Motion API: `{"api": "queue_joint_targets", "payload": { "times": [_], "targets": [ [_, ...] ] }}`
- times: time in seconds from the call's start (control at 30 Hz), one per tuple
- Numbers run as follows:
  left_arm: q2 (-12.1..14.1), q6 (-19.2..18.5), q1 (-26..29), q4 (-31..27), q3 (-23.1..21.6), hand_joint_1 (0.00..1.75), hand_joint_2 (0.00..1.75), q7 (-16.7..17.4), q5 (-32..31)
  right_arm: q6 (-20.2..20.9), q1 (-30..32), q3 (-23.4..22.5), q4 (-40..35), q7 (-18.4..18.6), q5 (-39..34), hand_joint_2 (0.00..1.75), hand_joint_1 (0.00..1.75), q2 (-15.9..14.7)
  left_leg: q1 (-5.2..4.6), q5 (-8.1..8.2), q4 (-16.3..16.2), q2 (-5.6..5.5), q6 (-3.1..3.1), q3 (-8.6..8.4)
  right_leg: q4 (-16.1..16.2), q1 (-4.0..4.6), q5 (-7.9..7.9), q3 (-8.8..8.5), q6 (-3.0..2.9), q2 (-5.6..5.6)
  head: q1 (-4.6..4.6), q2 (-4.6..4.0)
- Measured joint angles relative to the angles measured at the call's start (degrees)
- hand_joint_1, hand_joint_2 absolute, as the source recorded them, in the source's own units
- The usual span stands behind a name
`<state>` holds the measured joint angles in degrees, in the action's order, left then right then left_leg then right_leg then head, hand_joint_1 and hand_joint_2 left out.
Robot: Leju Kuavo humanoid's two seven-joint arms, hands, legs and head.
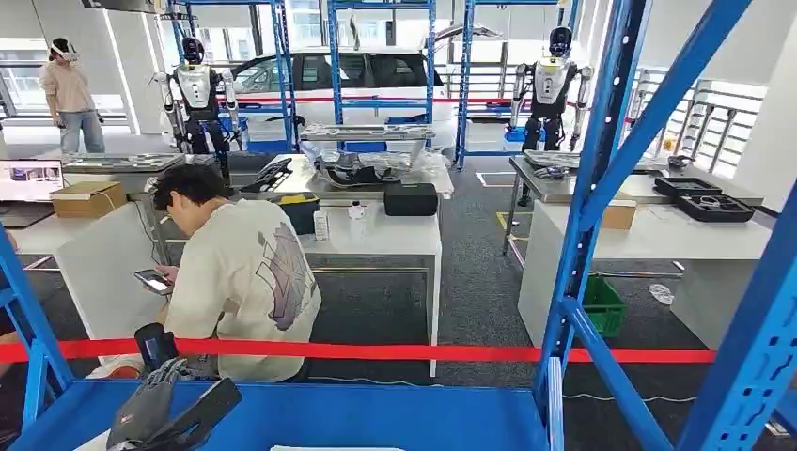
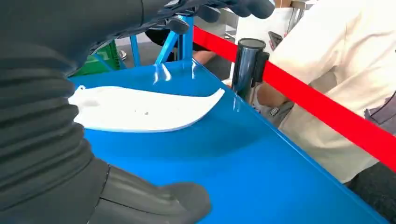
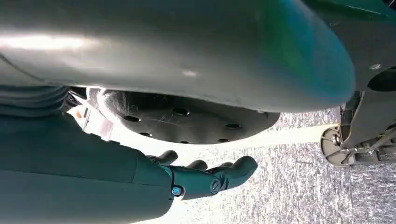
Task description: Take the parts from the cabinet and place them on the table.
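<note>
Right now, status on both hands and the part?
Left hand over blue shelf, empty. Right hand hanging, empty. Flat white plastic part untouched. Red barrier tape beyond shelf.

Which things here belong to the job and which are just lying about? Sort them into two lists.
Job:
- white part lying on the blue cabinet shelf
- left robot hand above that shelf
- right robot hand hanging over the floor

Lying about:
- red barrier tape
- seated person with a phone
- cardboard box
- green crate
</note>
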<state>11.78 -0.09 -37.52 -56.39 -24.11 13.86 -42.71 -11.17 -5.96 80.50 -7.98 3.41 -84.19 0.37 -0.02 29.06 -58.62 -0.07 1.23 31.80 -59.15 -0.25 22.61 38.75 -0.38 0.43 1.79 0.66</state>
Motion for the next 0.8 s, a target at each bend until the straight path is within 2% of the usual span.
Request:
{"api": "queue_joint_targets", "payload": {
  "times": [0.2,0.33,0.47,0.8],
  "targets": [
    [-1.9,-0.6,-1.4,0.8,-0.1,0.00,1.75,3.9,-3.8,0.0,-0.1,-0.7,0.0,0.5,-0.3,0.00,0.00,0.0,0.00,0.00,0.0,-0.01,0.00,0.01,0.0,0.00,-0.01,-0.02,0.01,-0.01,0.00,0.00],
    [-2.6,0.7,-1.4,0.9,-0.1,0.00,1.75,6.2,-7.2,0.0,-0.1,-0.7,0.0,0.3,-0.4,0.00,0.00,0.0,-0.01,0.01,0.0,0.00,-0.02,0.10,0.0,0.00,0.00,-0.02,0.01,0.01,0.00,0.00],
    [-2.8,2.7,-0.1,0.7,0.4,0.00,1.75,6.9,-9.3,0.0,-0.1,-0.7,0.0,0.3,-0.6,0.00,0.00,0.0,-0.01,0.01,0.0,-0.01,-0.02,0.14,0.0,-0.01,0.00,-0.01,0.01,-0.01,0.00,0.00],
    [-4.0,4.8,4.9,-2.0,3.1,0.00,1.75,8.1,-14.7,0.0,-0.1,-0.7,0.0,0.2,-1.7,0.00,0.00,0.0,0.00,0.04,0.0,-0.01,-0.06,0.27,0.0,-0.01,0.05,-0.02,0.06,-0.02,0.00,0.00]
  ]
}}
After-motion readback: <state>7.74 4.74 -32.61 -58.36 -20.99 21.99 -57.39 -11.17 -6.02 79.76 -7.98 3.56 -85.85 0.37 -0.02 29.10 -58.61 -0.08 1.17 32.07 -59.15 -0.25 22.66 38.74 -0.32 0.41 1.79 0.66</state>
